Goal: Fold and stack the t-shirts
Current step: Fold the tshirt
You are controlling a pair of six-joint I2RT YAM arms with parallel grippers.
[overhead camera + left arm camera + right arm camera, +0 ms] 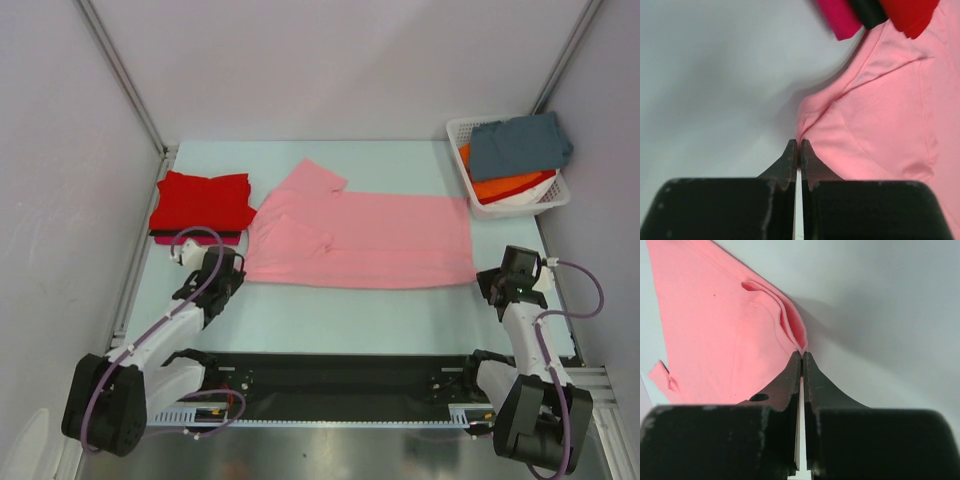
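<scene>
A light pink t-shirt point(365, 235) lies spread flat across the middle of the table, one sleeve pointing to the back. My left gripper point(239, 272) is shut on its near left corner; the left wrist view shows the tips point(798, 145) pinching the pink edge point(880, 115). My right gripper point(488, 283) is shut on its near right corner, and the right wrist view shows the cloth point(715, 330) bunched at the tips point(802, 354). A folded red t-shirt point(203, 199) tops a stack at the left, with a magenta one point(200, 239) under it.
A white slotted basket point(460, 135) at the back right holds a slate grey-blue t-shirt point(520, 145) over an orange one point(510, 185). The stack's corner point(840, 17) lies close beside the pink shirt's left edge. White walls enclose the table.
</scene>
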